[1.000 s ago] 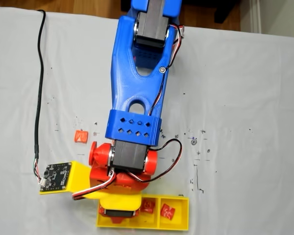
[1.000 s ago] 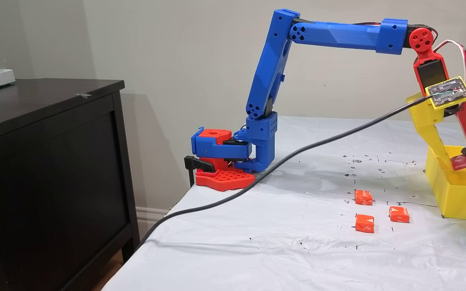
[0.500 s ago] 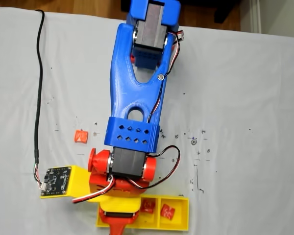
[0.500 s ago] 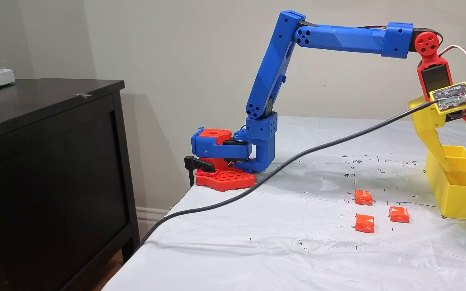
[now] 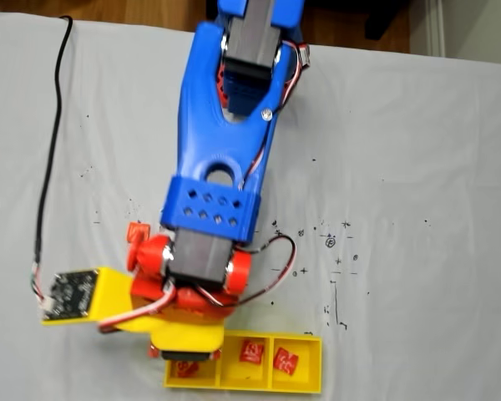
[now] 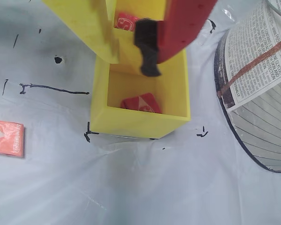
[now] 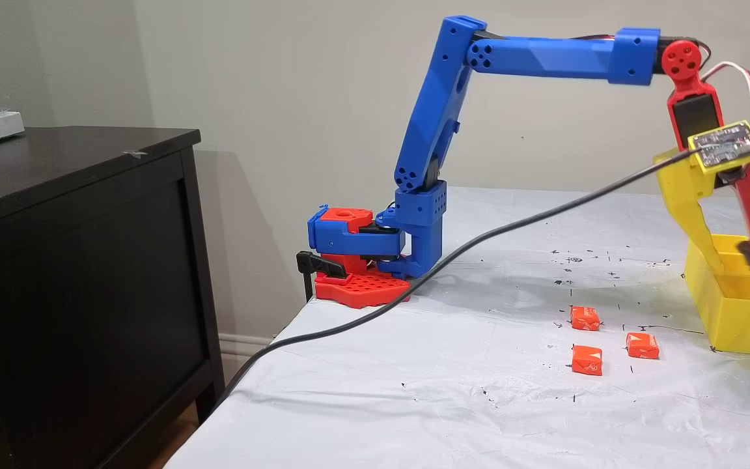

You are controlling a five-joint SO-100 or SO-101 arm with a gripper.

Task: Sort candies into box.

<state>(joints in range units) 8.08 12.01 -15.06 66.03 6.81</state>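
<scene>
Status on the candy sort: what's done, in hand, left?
Done: three red candies lie in the yellow box, one per compartment. In hand: nothing; the gripper hangs over the box with jaws nearly shut and empty. Left: three orange candies on the table sheet beside the box.

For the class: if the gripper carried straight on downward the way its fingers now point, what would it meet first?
Most likely the yellow box: the gripper hangs nearly shut over its end compartment, where a red candy lies. Depth is unclear, so it might hit wall or floor instead.
</scene>
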